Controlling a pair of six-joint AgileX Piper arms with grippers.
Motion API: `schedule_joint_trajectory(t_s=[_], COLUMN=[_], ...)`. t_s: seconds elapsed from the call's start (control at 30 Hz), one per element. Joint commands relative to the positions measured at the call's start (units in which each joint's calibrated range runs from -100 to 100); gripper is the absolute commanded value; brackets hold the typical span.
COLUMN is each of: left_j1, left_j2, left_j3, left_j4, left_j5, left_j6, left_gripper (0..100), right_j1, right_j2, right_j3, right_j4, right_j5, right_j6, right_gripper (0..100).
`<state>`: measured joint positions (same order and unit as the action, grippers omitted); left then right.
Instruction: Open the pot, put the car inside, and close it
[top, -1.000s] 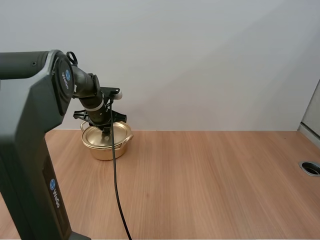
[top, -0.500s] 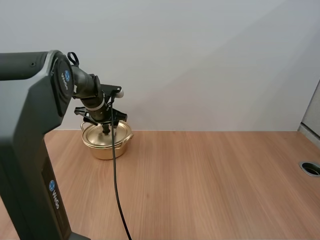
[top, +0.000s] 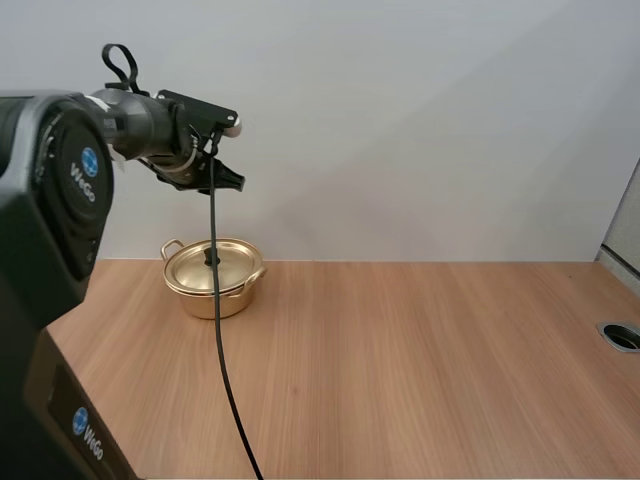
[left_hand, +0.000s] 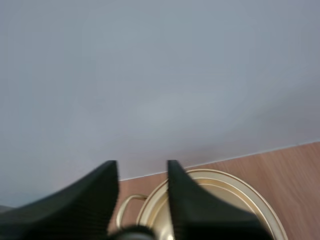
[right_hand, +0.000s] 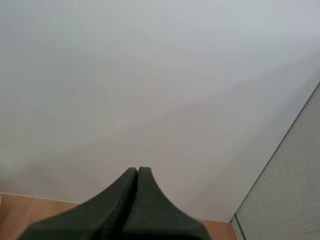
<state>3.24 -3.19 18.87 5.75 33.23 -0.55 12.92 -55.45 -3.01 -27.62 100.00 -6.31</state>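
Pot (top: 213, 285) sits with its lid (top: 200, 268) on at about ten o'clock on the counter (top: 420, 370), near the far edge. Left end effector (top: 230, 181) hangs at twelve o'clock above it, fingers (left_hand: 95, 200) apart and holding nothing; the dark blur between their bases is part of the end effector itself. Right end effector (right_hand: 137, 171) is closed into one wedge, empty.

One pot (top: 216, 300), one lid (top: 236, 264), two claws (left_hand: 142, 163) (right_hand: 137, 171)

The high view looks down over the table (top: 420, 360); 2 views, high and nearer left wrist, share the pot (top: 228, 292).
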Motion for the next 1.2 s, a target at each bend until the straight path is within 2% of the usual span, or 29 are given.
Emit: schedule_joint_trajectory(t_s=[0.0,0.13,0.23,0.33,0.4,0.47,0.57,0.67,0.8,0.87,1.03,1.17], left_j1=[1.83,5.53,7.13,7.49,7.49,7.49,7.49,7.49,7.49,7.49,7.49,7.34], left_j2=[-3.6,-10.5,-15.7,-20.1,-22.5,-24.8,-26.8,-27.9,-28.2,-28.2,-28.7,-34.6], left_j3=[-0.1,-0.1,-0.1,0.6,1.6,3.5,7.4,12.7,21.5,24.7,28.9,32.4], left_j4=[-2.6,-7.1,-9.7,-16.3,-24.4,-36.1,-46.3,-44.8,-35.3,-32.8,-33.4,-32.9], left_j5=[-1.4,-0.6,2.8,8.4,13.3,19.5,24.2,17.0,-0.1,-6.1,-7.2,-3.2], left_j6=[-4.8,-5.5,-2.7,2.9,9.3,18.7,27.3,27.1,21.3,19.1,18.9,18.9], left_gripper=[0,0,0,0,0,0,0,0,0,0,0,0], right_j1=[-0.2,-3.1,-6.1,-8.4,-9.9,-11.1,-12.0,-12.0,-12.0,-12.0,-12.0,-12.0], right_j2=[0.0,-2.9,-8.1,-12.4,-14.8,-16.3,-16.7,-16.7,-16.6,-16.3,-15.0,-13.2], right_j3=[0.0,2.6,8.3,15.7,22.6,29.2,36.7,42.9,49.6,52.0,57.5,61.7], right_j4=[0.0,-0.5,0.5,1.3,1.7,2.7,4.1,4.6,5.0,5.3,5.5,5.5], right_j5=[0.0,0.0,0.0,0.0,-1.3,-4.2,-10.2,-19.6,-28.9,-31.1,-36.4,-41.8], right_j6=[1.1,4.4,7.6,7.4,7.4,8.5,11.8,11.9,13.0,13.0,13.0,14.2], right_gripper=[0,0,0,0,0,0,0,0,0,0,0,0])
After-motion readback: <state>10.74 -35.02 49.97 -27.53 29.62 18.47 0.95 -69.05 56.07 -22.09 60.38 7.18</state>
